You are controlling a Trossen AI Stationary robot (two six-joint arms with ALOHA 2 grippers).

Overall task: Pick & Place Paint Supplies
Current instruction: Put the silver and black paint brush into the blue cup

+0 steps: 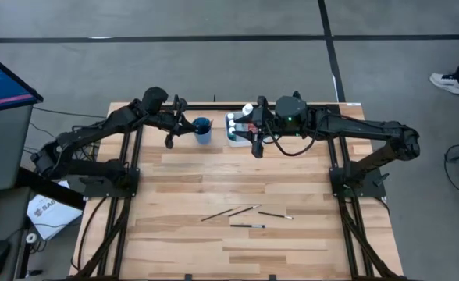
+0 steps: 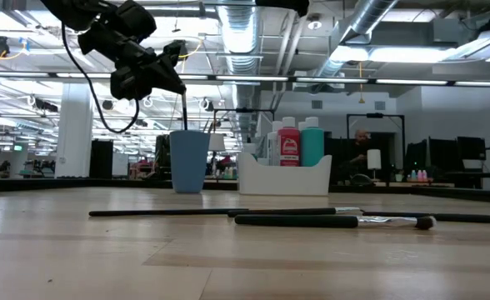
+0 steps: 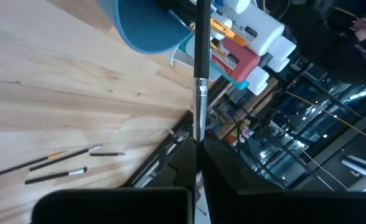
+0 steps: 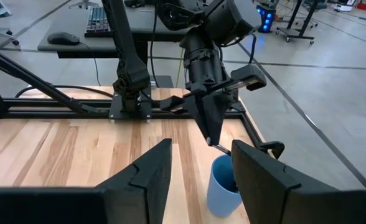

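Note:
My left gripper (image 1: 184, 125) hangs over the blue cup (image 1: 203, 129), shut on a thin dark-handled paintbrush (image 3: 200, 56) whose far end points into the cup (image 2: 189, 160). My right gripper (image 4: 201, 168) is open and touches nothing. It hovers by the white tray (image 1: 236, 134), facing the cup (image 4: 223, 186). White-capped paint bottles, one red (image 2: 289, 143) and one teal (image 2: 312, 142), stand upright in the tray (image 2: 282, 177). Several more paintbrushes (image 1: 245, 215) lie flat on the table's near half. My left gripper pinches the paintbrush between its two fingers (image 3: 192, 158), on the pale stretch just past the metal ferrule (image 3: 201, 90). The fingers come from above, slanting down, and meet the brush at an angle. It hangs below them, lifted clear of the table, its dark handle (image 2: 183, 112) reaching down into the cup.
The cup and the tray stand close together near the table's far edge (image 1: 214, 103), with both arms gathered over them. The loose brushes (image 2: 253, 215) lie on the wooden top (image 1: 183, 179) toward its near edge, with open wood around them. A person (image 1: 456, 78) stands beyond the far right corner.

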